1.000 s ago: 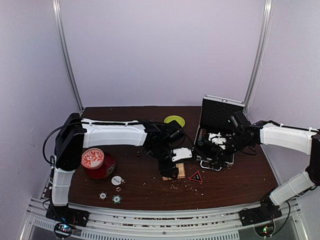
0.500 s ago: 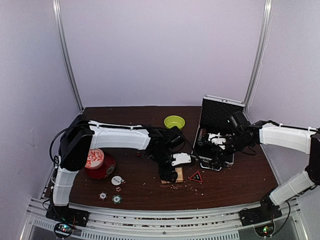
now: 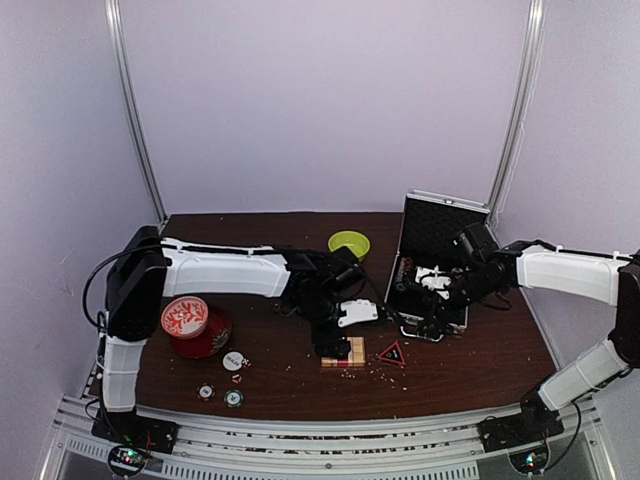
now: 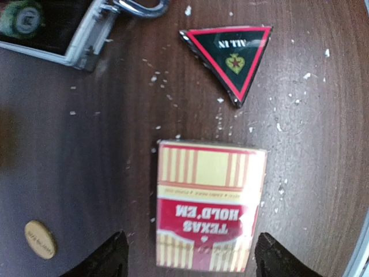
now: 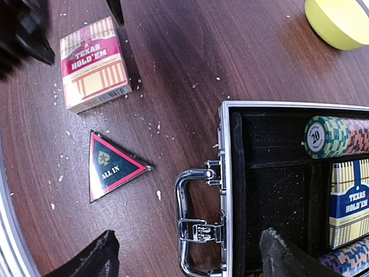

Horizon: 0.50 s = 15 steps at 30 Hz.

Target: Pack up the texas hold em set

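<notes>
A red-and-yellow Texas Hold'em card deck [image 3: 345, 352] lies flat on the table. My left gripper [image 3: 334, 338] hangs open just above it, and in the left wrist view the deck [image 4: 210, 205] sits between the spread fingertips [image 4: 109, 257] without touching them. A black-and-red "ALL IN" triangle [image 3: 391, 352] lies beside the deck. The silver case [image 3: 430, 232] stands open at the right, and the right wrist view shows a blue deck [image 5: 350, 202] and chip rows [image 5: 326, 137] in it. My right gripper [image 5: 187, 257] is open and empty over the case handle [image 5: 193, 222].
A lime-green bowl [image 3: 348, 242] sits behind the left arm. A red-and-white tin [image 3: 185, 317] stands at the left. Near the front left are a white round button [image 3: 233, 360] and two chips [image 3: 233, 398]. A tan round button [image 4: 40, 239] lies behind the deck. Crumbs litter the table.
My left gripper has drawn back a little from the red deck, which now shows more fully on the table. The right arm has hardly moved.
</notes>
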### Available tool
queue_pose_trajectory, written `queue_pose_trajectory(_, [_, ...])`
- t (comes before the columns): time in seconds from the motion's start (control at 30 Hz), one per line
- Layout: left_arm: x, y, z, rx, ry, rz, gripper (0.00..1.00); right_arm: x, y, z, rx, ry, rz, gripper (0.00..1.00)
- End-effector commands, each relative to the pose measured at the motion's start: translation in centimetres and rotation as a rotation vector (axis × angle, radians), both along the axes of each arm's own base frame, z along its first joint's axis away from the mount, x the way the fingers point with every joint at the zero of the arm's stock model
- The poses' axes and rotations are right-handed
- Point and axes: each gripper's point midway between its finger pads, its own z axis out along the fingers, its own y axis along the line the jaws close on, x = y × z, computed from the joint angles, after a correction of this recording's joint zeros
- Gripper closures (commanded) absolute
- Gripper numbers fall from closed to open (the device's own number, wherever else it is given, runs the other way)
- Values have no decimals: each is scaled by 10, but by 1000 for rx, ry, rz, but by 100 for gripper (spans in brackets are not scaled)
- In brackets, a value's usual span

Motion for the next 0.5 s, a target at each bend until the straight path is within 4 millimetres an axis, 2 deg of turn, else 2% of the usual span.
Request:
queue_pose_trajectory(0.0, [29,2,82,-163,-178,82,22,16,11,23,39,-30,-17,15])
queue_pose_trajectory(0.1, [50,15,110,-228,-256,171,20,30,17,37,50,-41,-51,15])
queue_pose_trajectory(0.23, [88,42,142,-280,-397,372,15,34,34,51,29,-35,-20,13])
queue_pose_trajectory(0.37, [113,75,152,-293,-449,541,11,26,61,61,-12,-9,68,13])
queue_pose_trajectory(0.47, [132,106,160,-308,-484,695,11,19,84,60,-46,19,129,14])
